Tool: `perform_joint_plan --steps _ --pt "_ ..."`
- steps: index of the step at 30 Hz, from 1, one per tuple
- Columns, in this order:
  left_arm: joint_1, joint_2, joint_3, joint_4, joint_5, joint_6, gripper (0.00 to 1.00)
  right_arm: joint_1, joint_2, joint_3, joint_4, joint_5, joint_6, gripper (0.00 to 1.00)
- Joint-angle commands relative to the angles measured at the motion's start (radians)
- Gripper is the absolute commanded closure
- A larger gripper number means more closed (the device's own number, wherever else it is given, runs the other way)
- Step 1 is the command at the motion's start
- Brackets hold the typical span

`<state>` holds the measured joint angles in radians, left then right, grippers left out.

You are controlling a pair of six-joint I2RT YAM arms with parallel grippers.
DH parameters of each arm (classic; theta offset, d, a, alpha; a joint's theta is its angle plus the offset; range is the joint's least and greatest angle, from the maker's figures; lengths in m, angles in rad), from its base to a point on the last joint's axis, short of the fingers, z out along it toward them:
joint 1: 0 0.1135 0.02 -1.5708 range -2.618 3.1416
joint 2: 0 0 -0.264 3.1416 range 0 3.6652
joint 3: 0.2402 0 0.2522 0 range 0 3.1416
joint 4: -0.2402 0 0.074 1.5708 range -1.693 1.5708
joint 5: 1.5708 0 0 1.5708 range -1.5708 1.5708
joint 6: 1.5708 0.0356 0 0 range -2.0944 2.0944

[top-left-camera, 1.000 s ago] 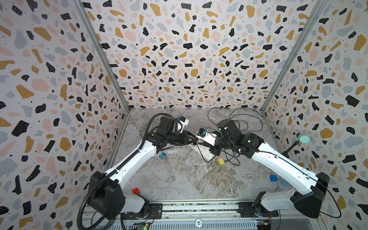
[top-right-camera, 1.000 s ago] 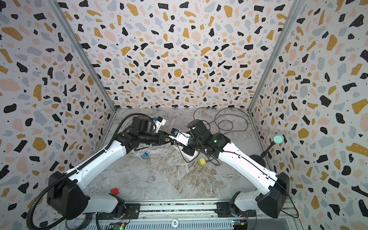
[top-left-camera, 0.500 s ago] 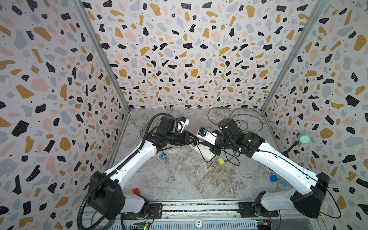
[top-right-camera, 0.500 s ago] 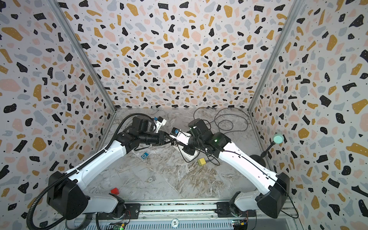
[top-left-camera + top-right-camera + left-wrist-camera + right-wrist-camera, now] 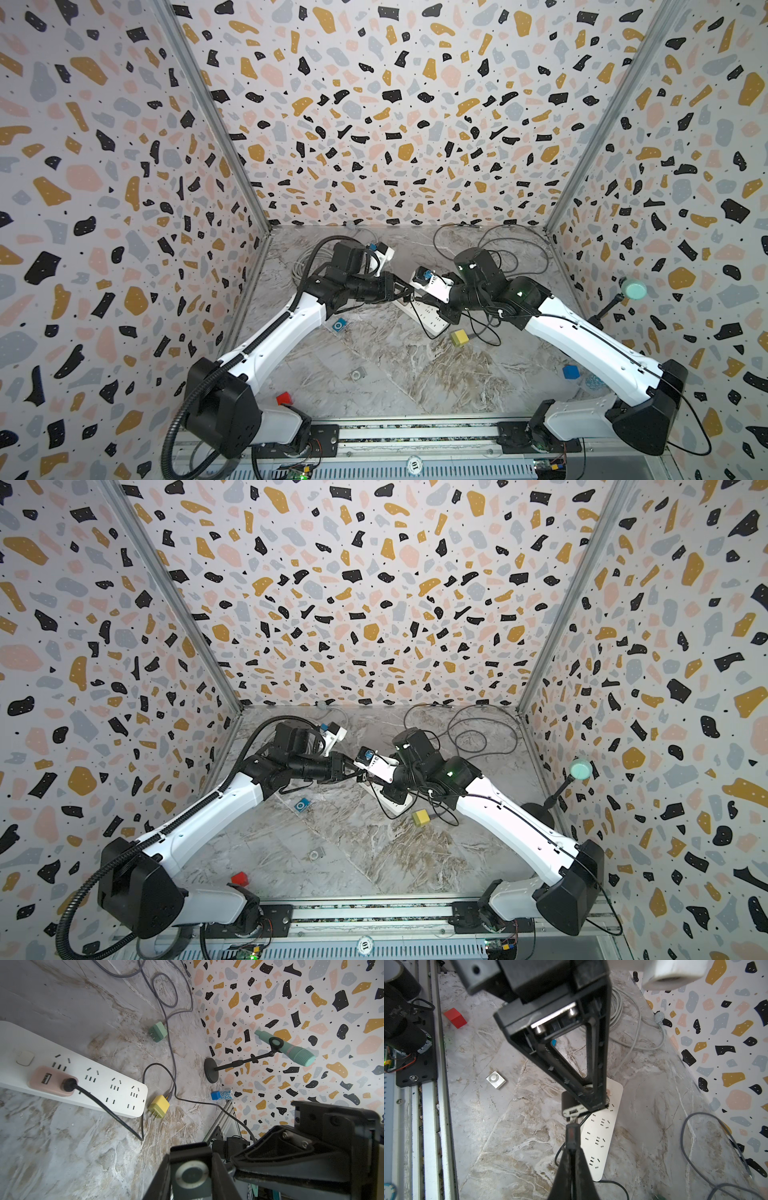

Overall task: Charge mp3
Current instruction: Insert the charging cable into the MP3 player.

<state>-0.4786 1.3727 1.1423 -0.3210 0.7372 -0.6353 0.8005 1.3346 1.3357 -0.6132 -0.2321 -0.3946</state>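
- The dark mp3 (image 5: 191,1176) hangs above the power strip (image 5: 116,1084), over the middle of the counter (image 5: 395,374) and nearer its far edge.
- The left gripper (image 5: 190,1167) clamps the mp3 by its sides, jaws only as wide as the player.
- The right gripper (image 5: 571,1153) is pinched tight on a black cable plug (image 5: 571,1134).
- The plug's metal tip meets the mp3's end face; I cannot tell whether it is seated.

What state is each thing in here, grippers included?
left gripper: shut on dark grey square mp3 player
right gripper: shut on black cable plug, tip against the player, insertion unclear
pink wall adapter: plugged into white power strip
yellow cube adapter: unplugged, lying loose
green adapter: unplugged, lying loose
silver square mp3 player: loose, uncabled
blue square mp3 player: loose, uncabled
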Motion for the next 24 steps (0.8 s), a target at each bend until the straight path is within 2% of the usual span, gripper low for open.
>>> perform_joint_plan --steps 1,24 --pt "0.000 -0.008 0.000 0.043 0.043 0.009 1.00 -0.002 -0.005 -0.001 0.014 -0.012 0.000 1.00" --pt "-0.002 0.008 -0.006 0.023 0.044 0.031 1.00 0.000 0.013 0.016 0.020 -0.027 -0.005 1.00"
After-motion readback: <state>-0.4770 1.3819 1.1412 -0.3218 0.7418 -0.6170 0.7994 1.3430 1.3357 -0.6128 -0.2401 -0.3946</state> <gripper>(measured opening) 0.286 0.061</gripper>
